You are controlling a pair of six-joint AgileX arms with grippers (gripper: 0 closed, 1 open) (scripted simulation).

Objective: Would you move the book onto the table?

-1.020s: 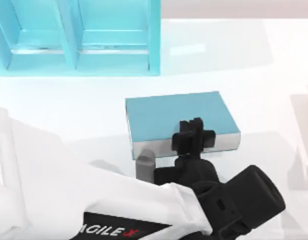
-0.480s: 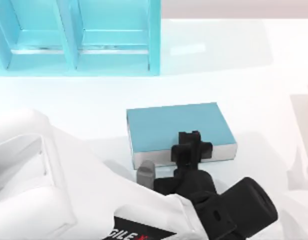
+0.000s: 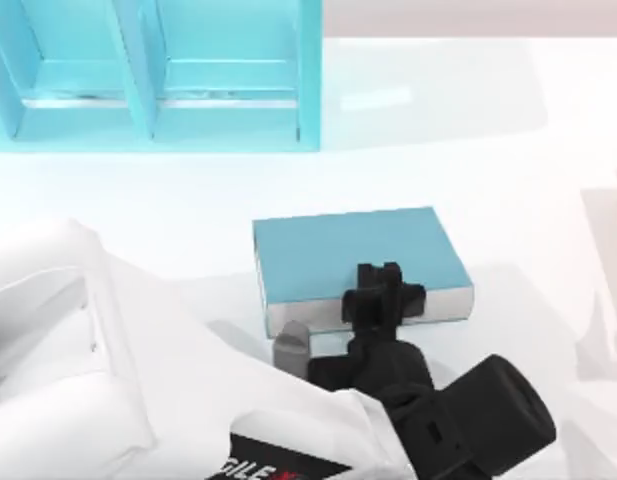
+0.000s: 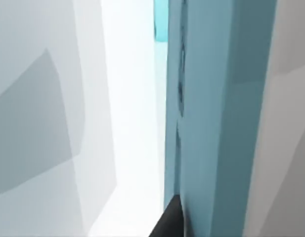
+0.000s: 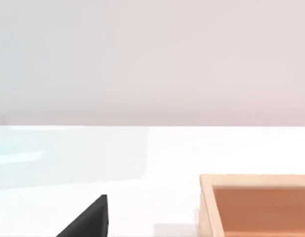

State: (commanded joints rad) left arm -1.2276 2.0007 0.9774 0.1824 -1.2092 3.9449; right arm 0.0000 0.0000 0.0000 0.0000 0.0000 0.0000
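Gripping the book point(image 3: 353, 252) by its near page edge, the left gripper point(image 3: 384, 295) has its jaws clamped on it. The book lies flat about mid-table point(image 3: 508, 170), well clear of the teal shelf point(image 3: 153, 75) at the far left corner. The right gripper's finger point(image 5: 88, 219) shows beside a wooden box point(image 5: 256, 205); its jaws I cannot tell.

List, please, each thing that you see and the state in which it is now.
book: flat on the table, near edge gripped.
left gripper: shut on the book.
shelf: upright, compartments open.
table: bears book and shelf.
wooden box: open-topped.
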